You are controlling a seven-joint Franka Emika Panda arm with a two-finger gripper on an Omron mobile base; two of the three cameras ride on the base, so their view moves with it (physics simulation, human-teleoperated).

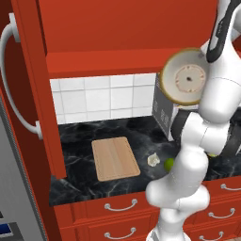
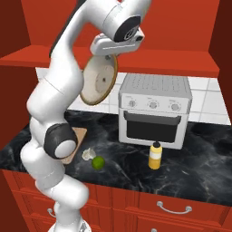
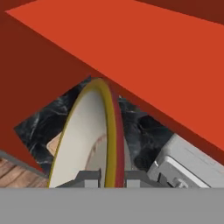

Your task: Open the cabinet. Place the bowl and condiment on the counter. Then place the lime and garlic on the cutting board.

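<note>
Jaws clenched on the rim of the bowl (image 1: 184,76), held on edge high in front of the cabinet (image 1: 94,33) shelf, above the counter (image 2: 204,167). Risks: thin rim grip may slip; bowl could clip the shelf edge or toaster oven (image 2: 154,111). Open counter lies between cutting board (image 1: 115,158) and oven, near garlic (image 1: 153,160), lime (image 2: 98,162) and condiment (image 2: 155,155).

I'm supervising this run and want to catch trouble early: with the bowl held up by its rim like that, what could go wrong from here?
1. The gripper pinches only the thin rim of the bowl, which hangs on edge high above the counter; it could slip and drop.
2. Lowering it, the bowl might clip the toaster oven close beside it.
3. The garlic, lime and condiment sit below; a careless set-down could knock them.
</note>
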